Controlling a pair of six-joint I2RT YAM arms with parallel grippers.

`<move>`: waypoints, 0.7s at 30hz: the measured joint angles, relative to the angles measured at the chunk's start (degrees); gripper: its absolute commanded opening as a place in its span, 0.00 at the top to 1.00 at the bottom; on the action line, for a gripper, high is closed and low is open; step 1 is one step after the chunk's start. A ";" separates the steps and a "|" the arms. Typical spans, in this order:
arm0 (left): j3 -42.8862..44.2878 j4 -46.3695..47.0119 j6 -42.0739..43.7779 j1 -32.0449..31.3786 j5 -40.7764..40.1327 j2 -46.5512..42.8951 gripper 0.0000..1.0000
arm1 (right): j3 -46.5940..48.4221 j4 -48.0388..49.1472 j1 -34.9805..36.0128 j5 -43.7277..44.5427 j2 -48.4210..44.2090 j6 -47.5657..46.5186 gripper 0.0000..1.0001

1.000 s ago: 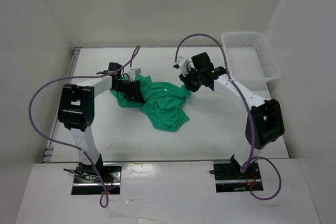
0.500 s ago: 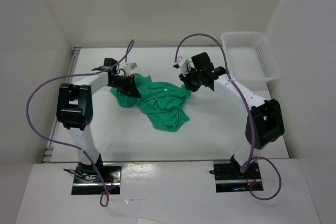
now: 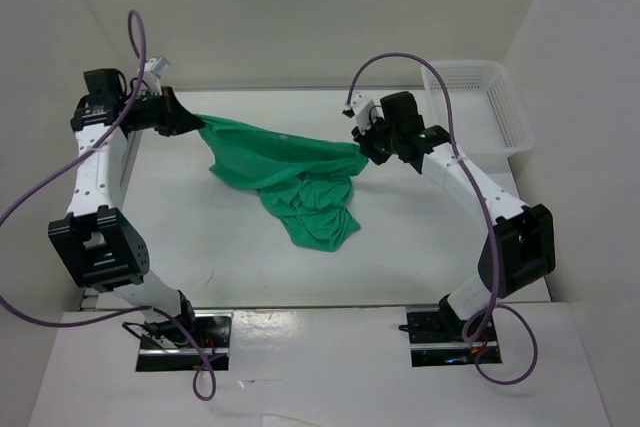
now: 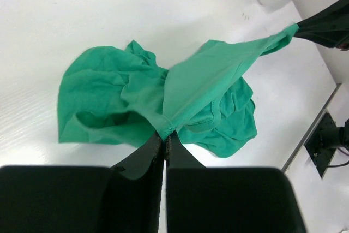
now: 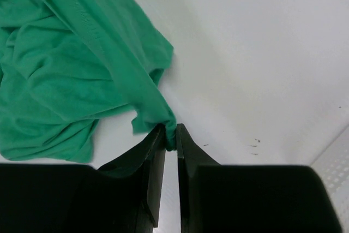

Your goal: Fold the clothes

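Note:
The green T-shirt [image 3: 290, 162] hangs stretched between both arms above the white table, its lower part still crumpled on the surface [image 3: 315, 222]. My left gripper [image 3: 190, 124] is shut on one hem corner at the far left, raised. In the left wrist view its fingertips [image 4: 165, 136] pinch the bunched hem of the shirt [image 4: 207, 80]. My right gripper [image 3: 362, 150] is shut on the opposite edge. The right wrist view shows a fold of the shirt [image 5: 82, 64] clamped between its jaws [image 5: 170, 135].
A white mesh basket [image 3: 478, 102] stands at the back right corner. White walls close in the table on three sides. A purple cable loops off each arm. The table's right edge [image 4: 311, 129] shows in the left wrist view.
My left gripper closed on the shirt's edge, then lifted and swung far to the left and back, pulling the fabric taut. The right gripper shifted slightly right with its hold.

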 measured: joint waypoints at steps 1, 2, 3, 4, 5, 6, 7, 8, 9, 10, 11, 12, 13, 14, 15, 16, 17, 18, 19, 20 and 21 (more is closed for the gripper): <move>-0.09 -0.52 0.33 1.40 0.83 -0.76 0.96 | -0.09 0.42 -0.15 0.20 -0.11 0.07 0.77; -0.31 -1.14 1.03 2.78 1.66 -1.40 0.95 | -0.24 0.85 -0.37 0.50 -0.11 0.13 0.75; -0.76 -1.62 1.66 3.85 2.23 -1.77 0.95 | -0.63 1.33 -0.42 0.92 -0.11 0.24 0.71; -1.51 -2.01 2.08 4.76 2.58 -2.01 0.95 | -1.07 1.51 -0.42 1.40 -0.02 0.35 0.69; -2.67 -2.29 2.93 5.33 2.75 -2.16 0.95 | -1.40 1.49 -0.42 2.03 0.07 0.42 0.67; -3.74 -2.78 3.34 5.64 2.80 -2.19 0.94 | -1.81 1.51 -0.52 2.69 0.28 0.57 0.64; -5.18 -3.28 4.09 5.77 2.75 -2.16 0.94 | -2.05 1.46 -0.63 3.30 0.52 0.76 0.62; -6.49 -3.72 4.52 5.77 2.78 -2.16 0.93 | -2.29 1.66 -0.92 3.80 0.96 0.96 0.61; -7.61 -4.52 4.90 5.77 2.78 -2.16 0.91 | -2.36 1.79 -1.25 4.35 1.46 1.25 0.59; -8.39 -5.09 5.33 5.75 2.78 -2.12 0.91 | -2.38 1.95 -1.68 4.81 2.03 1.49 0.57; -8.90 -5.60 5.81 5.66 2.78 -2.08 0.91 | -2.38 2.12 -2.27 5.42 2.89 1.90 0.57; -9.25 -6.12 6.14 5.60 2.78 -2.03 0.91 | -2.32 2.29 -2.78 6.21 3.67 2.43 0.57; -9.33 -6.67 6.49 5.53 2.75 -2.01 0.91 | -2.16 2.32 -3.34 6.67 4.63 2.86 0.56; -9.33 -7.10 7.13 5.53 2.78 -1.92 0.91 | -1.92 2.19 -3.65 6.80 5.51 3.19 0.51; -9.33 -7.50 7.50 5.55 2.73 -1.88 0.91 | -1.46 1.86 -4.22 6.34 6.64 3.56 0.48; -9.33 -7.78 7.69 5.55 2.71 -1.84 0.91 | -1.14 1.68 -4.46 5.66 7.30 3.80 0.44; -9.33 -8.04 7.87 5.55 2.69 -1.77 0.91 | -0.83 1.40 -4.52 4.72 7.63 3.93 0.43; -9.33 -8.35 8.04 5.55 2.60 -1.70 0.91 | -0.50 1.22 -4.44 3.43 7.82 3.80 0.43; -9.33 -8.66 8.33 5.53 2.56 -1.66 0.91 | 0.07 0.81 -4.09 2.49 7.85 3.58 0.42; -9.33 -9.03 8.76 5.55 2.34 -1.62 0.91 | 0.92 0.44 -3.61 1.75 8.07 3.30 0.42; -9.33 -9.33 8.92 5.53 2.08 -1.60 0.91 | 1.95 0.37 -2.89 0.94 8.33 2.97 0.42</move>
